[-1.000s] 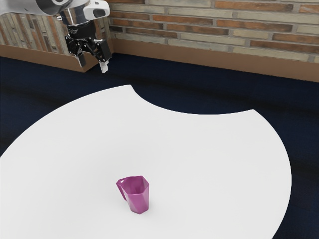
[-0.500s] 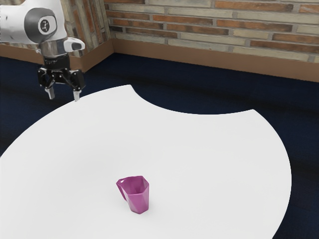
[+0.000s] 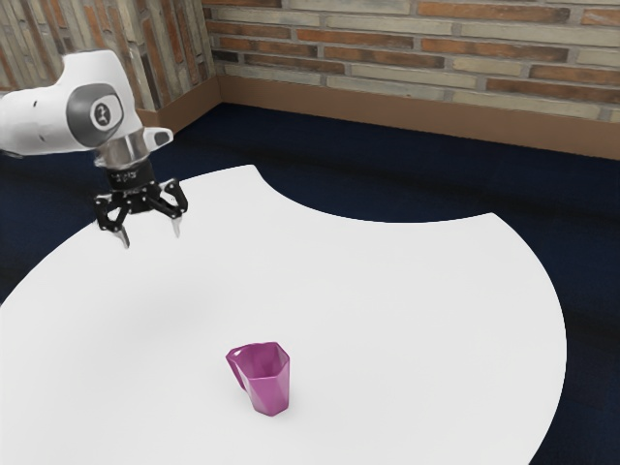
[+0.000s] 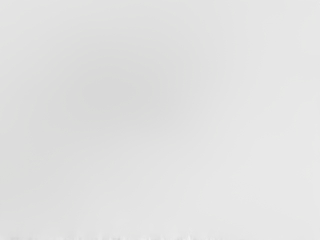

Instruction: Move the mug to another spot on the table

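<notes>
A magenta faceted mug point(image 3: 261, 378) stands upright near the front of the white table point(image 3: 407, 320), its handle toward the exterior view's left. My gripper point(image 3: 149, 233) hangs open above the table's left part, well behind the mug and to its left, fingers pointing down with nothing between them. Under my hand the wrist view takes in bare white table point(image 4: 160, 120) with a faint shadow.
The table is round with a curved notch cut out at its back edge point(image 3: 329, 208). Dark blue floor point(image 3: 407, 155) surrounds it, and a brick wall point(image 3: 407, 48) runs behind. Open tabletop lies to the mug's right and behind it.
My gripper has come down from high near the wall, first toward the exterior view's left, then lower over the table's left part. The mug has not moved.
</notes>
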`<move>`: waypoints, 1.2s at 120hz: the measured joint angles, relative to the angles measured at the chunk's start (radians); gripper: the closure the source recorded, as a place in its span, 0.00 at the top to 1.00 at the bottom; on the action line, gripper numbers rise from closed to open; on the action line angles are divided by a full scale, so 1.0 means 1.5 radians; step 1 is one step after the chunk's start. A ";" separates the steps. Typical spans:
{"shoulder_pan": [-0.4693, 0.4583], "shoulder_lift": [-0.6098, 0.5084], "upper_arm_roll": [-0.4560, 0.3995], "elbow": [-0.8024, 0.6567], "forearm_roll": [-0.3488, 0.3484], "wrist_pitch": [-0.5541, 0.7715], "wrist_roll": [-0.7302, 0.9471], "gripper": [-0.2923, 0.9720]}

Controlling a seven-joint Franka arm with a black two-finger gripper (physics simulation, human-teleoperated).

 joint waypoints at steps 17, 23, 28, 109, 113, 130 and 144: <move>0.000 0.009 -0.003 -0.026 -0.014 0.012 -0.081 0.77; 0.004 0.010 -0.003 -0.041 -0.021 0.016 -0.109 0.77; 0.005 0.011 -0.004 -0.051 -0.035 0.019 -0.135 0.77; 0.003 0.059 -0.105 -0.243 -0.219 0.313 -0.439 0.76; 0.003 0.062 -0.105 -0.246 -0.222 0.329 -0.447 0.76; 0.005 0.059 -0.127 -0.273 -0.233 0.385 -0.487 0.76; 0.003 0.047 -0.145 -0.304 -0.252 0.420 -0.518 0.75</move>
